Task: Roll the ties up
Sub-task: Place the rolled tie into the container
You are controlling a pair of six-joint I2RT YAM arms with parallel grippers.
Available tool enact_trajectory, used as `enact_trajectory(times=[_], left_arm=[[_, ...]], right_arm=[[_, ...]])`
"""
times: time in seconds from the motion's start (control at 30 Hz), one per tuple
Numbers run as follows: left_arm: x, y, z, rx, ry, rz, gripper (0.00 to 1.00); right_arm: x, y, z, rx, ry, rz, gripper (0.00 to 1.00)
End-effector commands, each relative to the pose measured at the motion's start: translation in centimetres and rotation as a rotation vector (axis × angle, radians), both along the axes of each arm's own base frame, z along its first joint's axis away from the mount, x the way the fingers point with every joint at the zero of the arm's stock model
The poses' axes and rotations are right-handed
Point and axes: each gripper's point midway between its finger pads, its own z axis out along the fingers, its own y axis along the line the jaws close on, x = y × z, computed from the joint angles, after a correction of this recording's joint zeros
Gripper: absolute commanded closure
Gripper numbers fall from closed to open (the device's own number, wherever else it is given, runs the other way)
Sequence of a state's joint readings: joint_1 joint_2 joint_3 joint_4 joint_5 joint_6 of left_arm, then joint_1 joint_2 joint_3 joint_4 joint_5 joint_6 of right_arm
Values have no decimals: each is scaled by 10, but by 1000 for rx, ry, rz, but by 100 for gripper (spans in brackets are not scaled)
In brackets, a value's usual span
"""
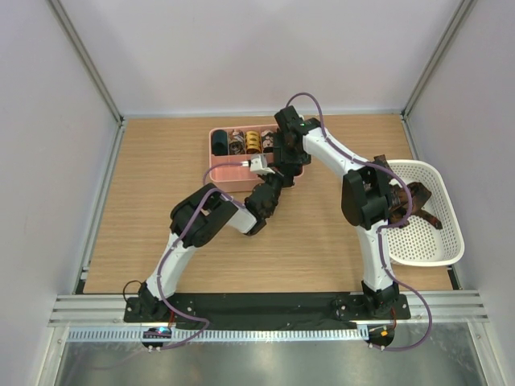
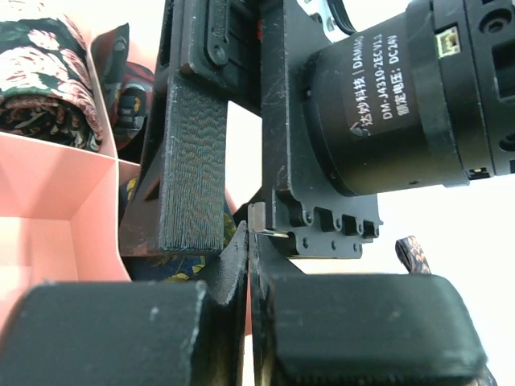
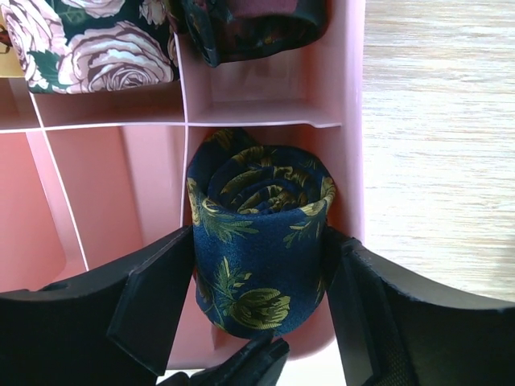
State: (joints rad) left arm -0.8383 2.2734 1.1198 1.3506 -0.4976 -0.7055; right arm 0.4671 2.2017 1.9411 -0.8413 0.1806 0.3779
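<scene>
Navy tie coil [image 3: 259, 257], spiral end toward divider [image 3: 265, 125]

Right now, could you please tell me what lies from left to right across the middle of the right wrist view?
Empty pink compartment → rolled navy tie → pink box's outer wall → wooden table.

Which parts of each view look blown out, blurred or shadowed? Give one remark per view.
Top external: evenly lit and sharp, no glare on the table. Left wrist: background blown white, the near left pincer dark and soft. Right wrist: navy tie crisp, right pincer in shadow.
</scene>
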Motion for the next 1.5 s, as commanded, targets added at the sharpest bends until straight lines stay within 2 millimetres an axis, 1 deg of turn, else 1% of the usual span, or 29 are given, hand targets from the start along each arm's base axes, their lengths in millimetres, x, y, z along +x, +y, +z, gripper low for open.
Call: enact_trajectory(times=[0.0,0.07,0.13,0.2,0.27,0.37,0.47,0.5,0.53,0.57,0.6,0.67,0.7,0.73,0.8,0.87,1.03,1.07,1.1,1.17,1.23,1.33,1.37,1.4,1.43,1.47], left_arm=[[20,30,-8,0,10,158,100],[20,29,-11,1,25,156,100],[21,28,-22,23,73,157,100],[22,26,-25,37,94,152,100],[21,24,-33,48,120,144,100],[22,22,-41,70,151,140,100],[22,24,-46,73,165,147,100],[23,26,-47,72,173,159,100],[23,24,-44,73,175,158,100],[23,26,-49,97,195,162,100],[23,26,-52,97,220,168,100],[24,25,-49,100,240,172,100],[22,28,-57,116,274,183,100],[22,27,-57,117,282,187,100],[21,31,-65,140,335,203,100],[20,31,-62,134,352,208,100],[17,34,-68,125,396,219,100],[17,34,-71,128,401,218,100],[16,35,-73,124,407,218,100],[16,34,-71,119,402,217,100],[16,33,-71,120,402,212,100],[17,33,-70,123,397,213,100],[18,33,-69,124,393,212,100],[17,32,-69,126,392,210,100],[17,33,-68,128,390,212,100],[18,32,-67,129,384,212,100]], right_arm=[[-30,-11,-8,-29,128,14,19],[-30,-11,-4,-26,121,15,19],[-29,-12,-2,-32,116,9,18],[-28,-12,3,-31,105,8,18],[-27,-13,6,-40,94,4,18],[-27,-13,6,-45,100,7,18],[-27,-17,5,-63,101,-2,18],[-27,-17,8,-61,95,-2,18],[-27,-18,9,-64,90,-4,18],[-26,-18,10,-63,86,-5,17],[-25,-18,13,-61,80,-7,17],[-24,-17,18,-58,67,-9,17],[-23,-17,21,-57,59,-10,17],[-23,-17,24,-53,53,-13,17],[-21,-16,28,-49,43,-15,17],[-20,-18,30,-53,40,-16,16],[-17,-17,42,-43,11,-22,13],[-13,-16,47,-40,-2,-23,13],[-14,-16,50,-44,-1,-22,12],[-10,-16,58,-44,-19,-24,12],[-9,-18,65,-52,-27,-26,11],[-5,-18,82,-43,-58,-27,12],[0,-15,98,-29,-92,-24,12],[-1,-19,100,-39,-79,-26,11],[1,-19,108,-33,-92,-30,12],[4,-18,123,-18,-125,-30,12]])
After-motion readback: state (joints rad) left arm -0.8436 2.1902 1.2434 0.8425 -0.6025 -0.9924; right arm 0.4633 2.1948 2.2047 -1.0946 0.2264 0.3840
